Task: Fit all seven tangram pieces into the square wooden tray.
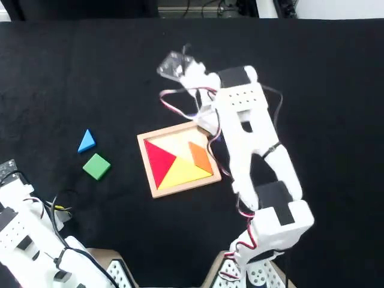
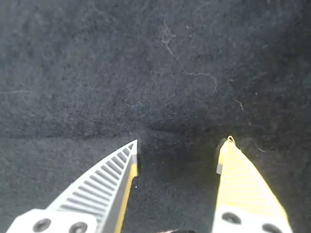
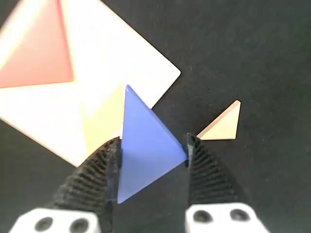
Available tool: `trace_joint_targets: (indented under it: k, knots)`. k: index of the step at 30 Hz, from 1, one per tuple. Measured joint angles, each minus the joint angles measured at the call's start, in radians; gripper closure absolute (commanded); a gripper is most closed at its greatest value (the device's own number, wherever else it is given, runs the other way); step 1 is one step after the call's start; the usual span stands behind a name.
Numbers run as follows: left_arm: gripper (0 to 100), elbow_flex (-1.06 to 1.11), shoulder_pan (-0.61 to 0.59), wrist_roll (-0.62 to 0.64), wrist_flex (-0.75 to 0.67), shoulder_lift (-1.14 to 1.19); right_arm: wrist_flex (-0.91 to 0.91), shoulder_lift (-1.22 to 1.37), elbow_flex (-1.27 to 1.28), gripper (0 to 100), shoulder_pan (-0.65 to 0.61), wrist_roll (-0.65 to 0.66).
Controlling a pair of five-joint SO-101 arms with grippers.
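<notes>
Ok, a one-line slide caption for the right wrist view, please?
Right gripper clamps a blue triangle near the wooden tray; a pale triangle lies on the black cloth beside it.

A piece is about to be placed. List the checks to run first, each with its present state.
1. Right gripper grip on held blue triangle: ok, pinched between both fingers.
2. Bare wood free in tray: ok.
3. Triangle lined up with gap: cannot tell.
4. Left gripper out of the way: ok, open over bare cloth.
5. All pieces in: not ok; green square, small blue triangle, pale triangle lie on the cloth.
</notes>
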Motion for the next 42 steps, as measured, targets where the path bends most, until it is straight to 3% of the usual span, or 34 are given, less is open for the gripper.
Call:
trace_joint_targets:
  k: [5,16,21,42]
  knots:
    - [73,0.0,0.0,0.0,0.0,0.0,-0.195,-0.002,0.195,92.4,0.003,0.049]
    - [73,0.0,0.0,0.0,0.0,0.0,-0.456,0.043,0.292,92.4,-0.086,0.052]
    - [73,0.0,0.0,0.0,0.0,0.0,-0.516,0.089,0.292,92.4,-0.092,0.106]
    - [73,0.0,0.0,0.0,0.0,0.0,-0.575,0.137,0.308,92.4,-0.092,0.112]
